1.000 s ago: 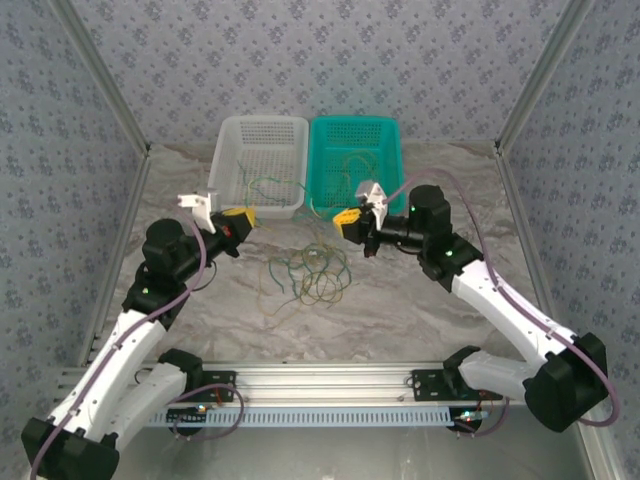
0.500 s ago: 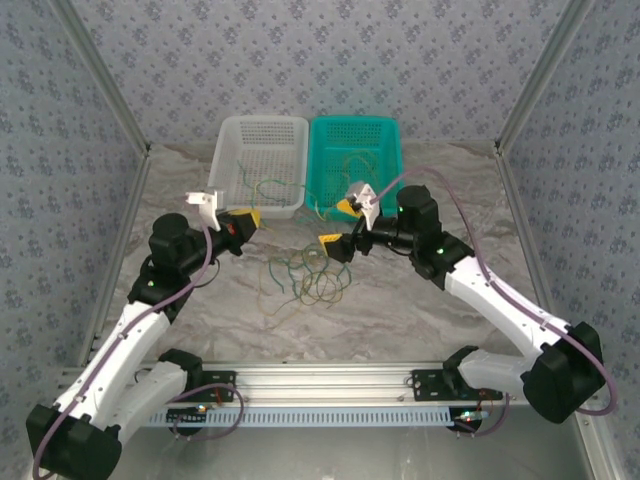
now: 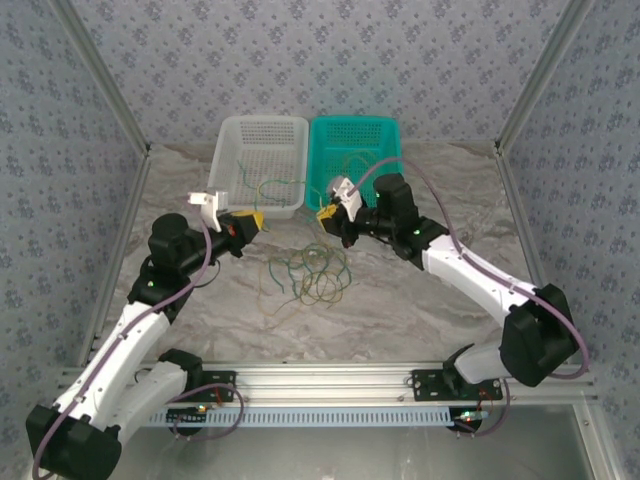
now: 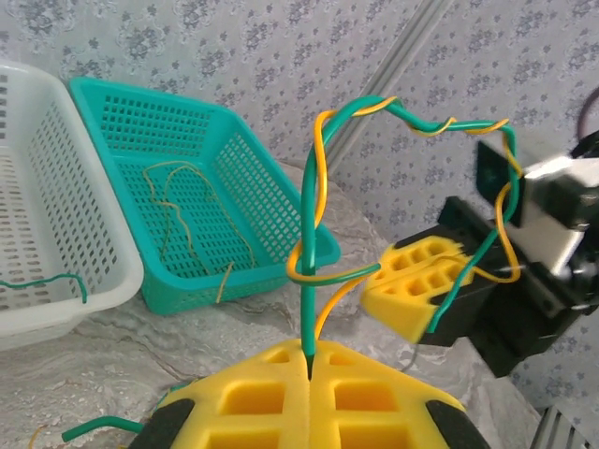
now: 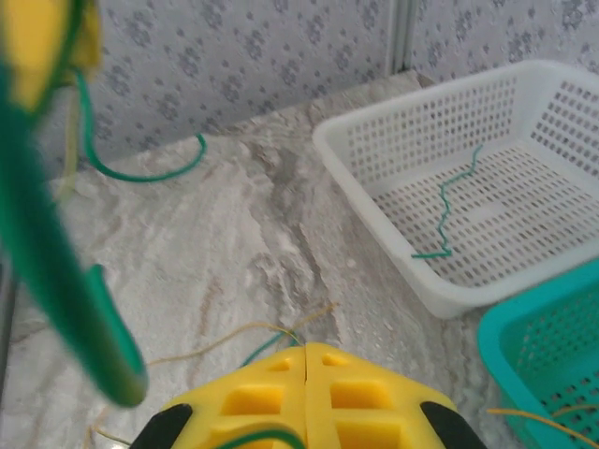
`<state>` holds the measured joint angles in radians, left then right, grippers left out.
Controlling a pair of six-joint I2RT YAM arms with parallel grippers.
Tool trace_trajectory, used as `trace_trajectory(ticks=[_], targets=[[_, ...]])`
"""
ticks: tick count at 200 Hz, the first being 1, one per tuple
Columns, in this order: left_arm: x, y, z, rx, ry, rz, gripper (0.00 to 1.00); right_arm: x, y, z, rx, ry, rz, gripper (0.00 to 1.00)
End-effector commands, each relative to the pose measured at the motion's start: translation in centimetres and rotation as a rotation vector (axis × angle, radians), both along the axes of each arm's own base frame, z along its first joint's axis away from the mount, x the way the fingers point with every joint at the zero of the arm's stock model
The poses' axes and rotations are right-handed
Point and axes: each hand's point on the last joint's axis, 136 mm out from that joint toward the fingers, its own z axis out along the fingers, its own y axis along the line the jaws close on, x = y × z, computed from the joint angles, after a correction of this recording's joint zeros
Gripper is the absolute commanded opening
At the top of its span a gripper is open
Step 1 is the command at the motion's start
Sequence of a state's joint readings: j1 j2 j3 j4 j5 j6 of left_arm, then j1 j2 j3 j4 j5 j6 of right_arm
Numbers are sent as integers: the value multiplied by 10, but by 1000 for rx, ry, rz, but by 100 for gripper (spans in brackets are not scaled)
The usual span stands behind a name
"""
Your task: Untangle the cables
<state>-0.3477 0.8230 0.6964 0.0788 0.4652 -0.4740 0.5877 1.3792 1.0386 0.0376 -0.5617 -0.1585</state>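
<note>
Cables (image 4: pixel 309 243): smooth, slightly glossy plastic sheathing noted. White basket (image 3: pixel 225 160) and teal basket (image 4: pixel 271 187): perforated moulded plastic, faint sheen. Table (image 3: pixel 420 320): marble-patterned surface, matt. Left gripper (image 4: pixel 310 360) pads (image 4: pixel 281 369): yellow, matt, moulded with square recesses. Front rail (image 3: pixel 320 378) at the table's near edge: bare metal.

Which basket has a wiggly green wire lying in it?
The white basket: a wiggly green wire lies on its floor. The blue-green basket beside it has thin yellow wire inside instead.
</note>
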Motion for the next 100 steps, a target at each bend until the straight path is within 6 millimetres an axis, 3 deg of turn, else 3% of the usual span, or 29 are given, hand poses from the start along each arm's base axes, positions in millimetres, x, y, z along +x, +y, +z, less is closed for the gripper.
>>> trace_trajectory(ticks=[1,38,44,48,54,100], targets=[[4,4,2,28,-21,27,14,-32,0,34,70,56,98,0],[10,5,-10,66,-13,41,36,-68,-3,58,91,220,187,0],[10,5,-9,66,-17,41,39,-73,-3,55,82,251,200,0],[11,5,-9,66,-17,42,40,-73,-2,69,96,234,204,0],[11,5,-8,67,-20,42,41,-74,-2,73,96,246,199,0],[1,-2,29,45,-83,-22,46,-80,0,107,143,202,185,0]])
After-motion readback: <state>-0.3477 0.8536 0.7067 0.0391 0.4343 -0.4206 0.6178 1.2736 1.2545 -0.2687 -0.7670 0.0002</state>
